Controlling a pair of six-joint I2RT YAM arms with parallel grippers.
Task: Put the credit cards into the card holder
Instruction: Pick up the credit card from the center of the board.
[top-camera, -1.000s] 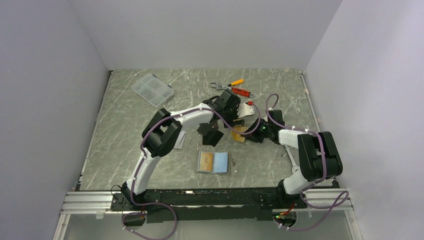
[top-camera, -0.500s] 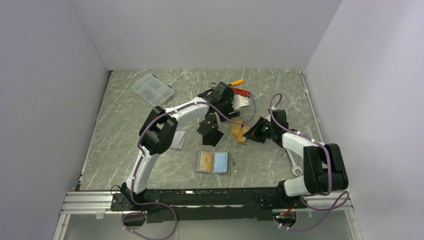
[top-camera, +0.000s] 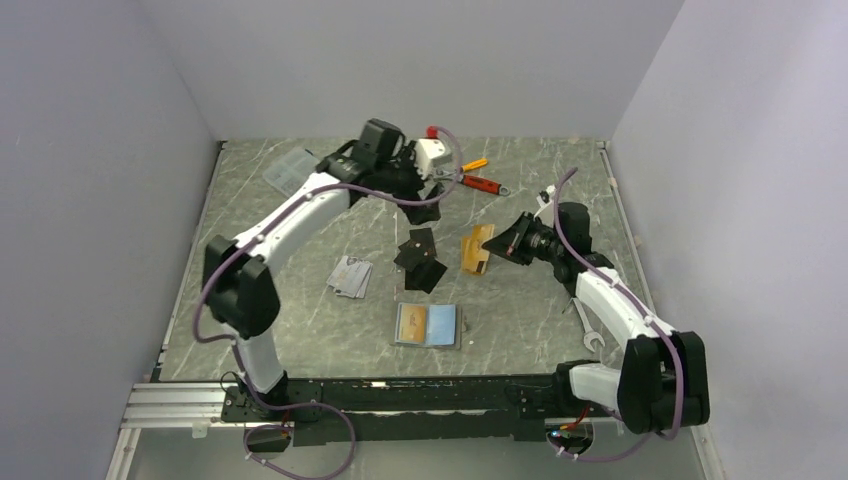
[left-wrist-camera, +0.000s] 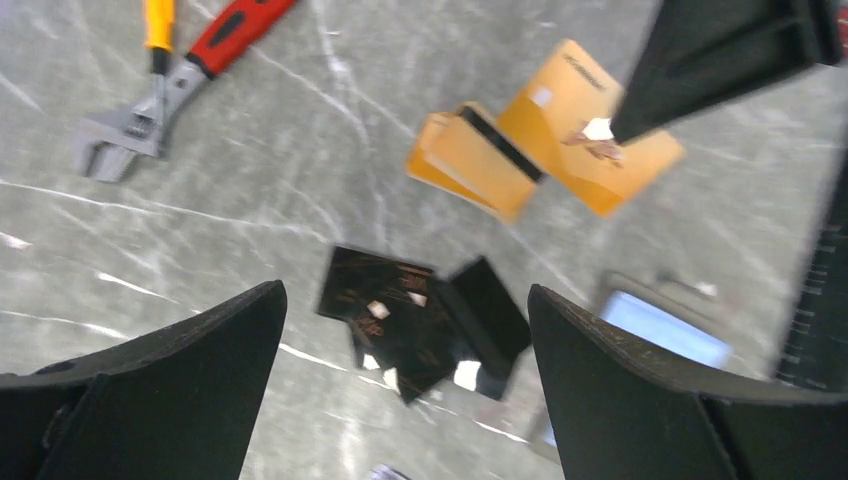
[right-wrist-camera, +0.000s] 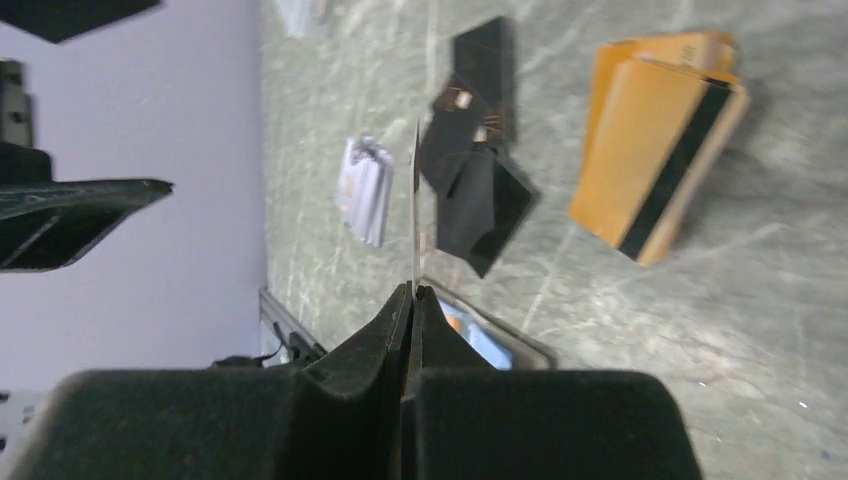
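The card holder (top-camera: 427, 325) lies open near the table's front, blue-grey lining up, with an orange card in its left side. My right gripper (top-camera: 503, 243) is shut on one orange-gold credit card (left-wrist-camera: 590, 140), seen edge-on (right-wrist-camera: 415, 210) in the right wrist view and lifted off the table. Other orange-gold cards (right-wrist-camera: 655, 140) lie below it. Black cards (top-camera: 420, 258) lie in a loose pile, and silvery-grey cards (top-camera: 350, 277) lie left of them. My left gripper (left-wrist-camera: 405, 292) hangs open and empty high above the black cards (left-wrist-camera: 420, 320), toward the back (top-camera: 425, 192).
An orange-handled screwdriver and a red-handled wrench (top-camera: 470, 178) lie at the back centre. The left arm partly hides a clear compartment box (top-camera: 290, 170) at the back left. A small spanner (top-camera: 590, 335) lies beside the right arm. Walls close in on three sides.
My left arm has risen and swung toward the back, away from the cards, with its jaws wider. The right gripper has closed on an orange-gold card and lifted it.
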